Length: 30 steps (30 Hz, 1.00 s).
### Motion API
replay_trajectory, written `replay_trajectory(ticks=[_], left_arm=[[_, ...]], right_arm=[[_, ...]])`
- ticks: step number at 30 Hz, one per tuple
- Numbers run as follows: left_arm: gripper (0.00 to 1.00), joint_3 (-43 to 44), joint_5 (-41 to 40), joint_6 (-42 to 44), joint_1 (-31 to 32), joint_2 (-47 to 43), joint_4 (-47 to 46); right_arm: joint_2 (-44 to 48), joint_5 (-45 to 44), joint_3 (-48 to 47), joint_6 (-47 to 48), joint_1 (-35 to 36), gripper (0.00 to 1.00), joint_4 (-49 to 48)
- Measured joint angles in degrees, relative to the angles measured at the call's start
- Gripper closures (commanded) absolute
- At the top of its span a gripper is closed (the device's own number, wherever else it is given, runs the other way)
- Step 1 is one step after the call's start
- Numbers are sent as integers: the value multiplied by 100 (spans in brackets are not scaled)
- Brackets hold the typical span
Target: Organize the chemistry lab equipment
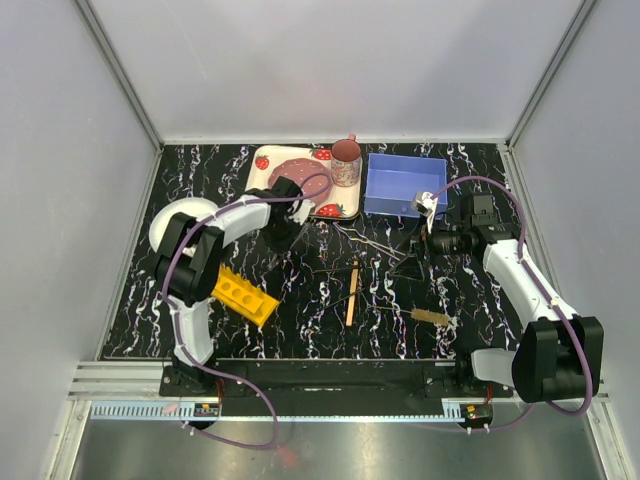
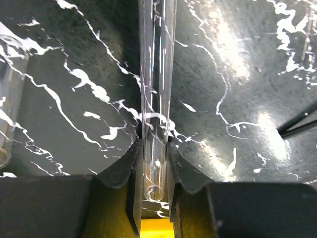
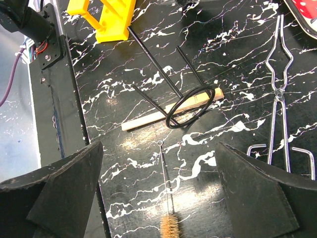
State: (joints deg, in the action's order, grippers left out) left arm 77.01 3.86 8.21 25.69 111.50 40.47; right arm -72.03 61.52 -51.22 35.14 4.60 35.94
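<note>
Top external view: the worktop (image 1: 480,300) is a black sheet with white marble veining, glossy enough to throw glare patches. Pale grey walls box it in on three sides, with aluminium strips at the corners. A slotted metal rail runs along the near edge.

My left end effector (image 1: 281,232) reaches to the far middle, just in front of the strawberry-print tray (image 1: 262,160). Left wrist view: its fingers (image 2: 119,168) are clenched on a clear glass tube (image 2: 157,74) that runs straight away from the camera. Whether it is lifted or resting, I cannot tell. A second tube (image 2: 9,99) shows at the left edge, apart.

The yellow rack (image 1: 245,293) sits askew at near left, beside my left arm. The wooden stick (image 1: 352,293) lies mid-worktop, and a black wire ring (image 3: 190,106) overlaps it in the right wrist view. The tube brush (image 1: 432,316) lies near right, and the wire tongs (image 3: 279,89) lie beyond the stick.

My right end effector (image 1: 415,245) hangs released with its fingers spread wide and nothing between them, near the blue bin (image 1: 400,183).
</note>
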Motion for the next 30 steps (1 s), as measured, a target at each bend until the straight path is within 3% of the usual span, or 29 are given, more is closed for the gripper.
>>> replay_trajectory(ticks=[16, 20, 25, 30], left_arm=[[91, -610, 380, -450, 120, -1945, -111], [90, -758, 1204, -684, 120, -2505, -96], [90, -1117, 2841, -1408, 129, -2857, -236], [89, -1639, 4054, -2291, 258, -3008, -684]], right_arm=[[20, 168, -179, 721, 0, 0, 568], [-11, 264, -946, 1821, 0, 0, 1414], [-238, 398, -2173, 3591, 111, 0, 2704], [-492, 50, -2850, 4540, 1019, 0, 3335]])
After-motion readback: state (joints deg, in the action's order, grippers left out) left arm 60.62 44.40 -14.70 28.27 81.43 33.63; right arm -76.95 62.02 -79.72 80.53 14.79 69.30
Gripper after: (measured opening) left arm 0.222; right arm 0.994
